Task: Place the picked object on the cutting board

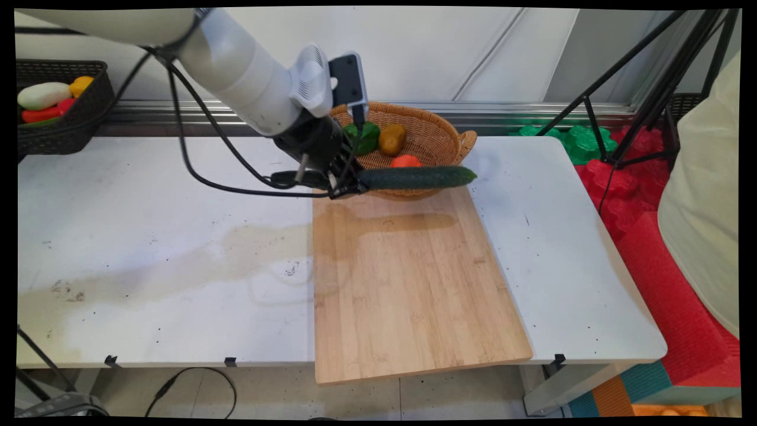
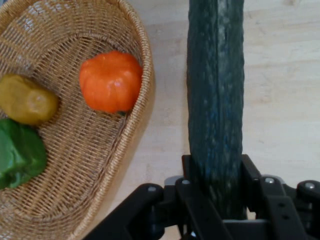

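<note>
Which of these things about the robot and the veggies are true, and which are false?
1. The gripper holds the cucumber. True.
2. The cucumber lies flat on the cutting board. False: it is held in the air above the board's far end.
3. The basket is empty. False: it holds an orange tomato, a brownish potato and a green pepper.
4. The basket sits at the board's far end. True.

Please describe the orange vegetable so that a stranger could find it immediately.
Find the wicker basket at the table's far edge, behind the wooden cutting board. The orange vegetable lies at its near rim, the only orange piece, beside a brownish potato and a green pepper.
</note>
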Robot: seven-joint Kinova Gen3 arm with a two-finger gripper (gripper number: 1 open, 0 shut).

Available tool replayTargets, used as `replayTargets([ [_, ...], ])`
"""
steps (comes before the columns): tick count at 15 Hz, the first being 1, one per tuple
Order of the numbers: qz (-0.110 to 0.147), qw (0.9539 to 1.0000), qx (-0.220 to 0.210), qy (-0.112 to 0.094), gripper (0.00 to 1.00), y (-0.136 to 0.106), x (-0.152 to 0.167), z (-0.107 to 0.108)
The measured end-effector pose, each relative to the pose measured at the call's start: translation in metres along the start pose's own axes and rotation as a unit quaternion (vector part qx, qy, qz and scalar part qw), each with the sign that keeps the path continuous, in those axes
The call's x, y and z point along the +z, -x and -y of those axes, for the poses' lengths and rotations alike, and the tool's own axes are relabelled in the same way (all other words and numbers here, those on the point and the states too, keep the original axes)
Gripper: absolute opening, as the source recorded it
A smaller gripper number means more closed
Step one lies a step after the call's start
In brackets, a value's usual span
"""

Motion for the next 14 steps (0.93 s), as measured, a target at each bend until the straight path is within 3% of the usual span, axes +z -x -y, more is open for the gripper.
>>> replayTargets([
  [7,0.015,0.9994,-0.017,0.028,0.0,0.011,0.065,0.0],
  [14,0.017,0.9981,-0.034,0.049,0.0,0.018,0.105,-0.001],
])
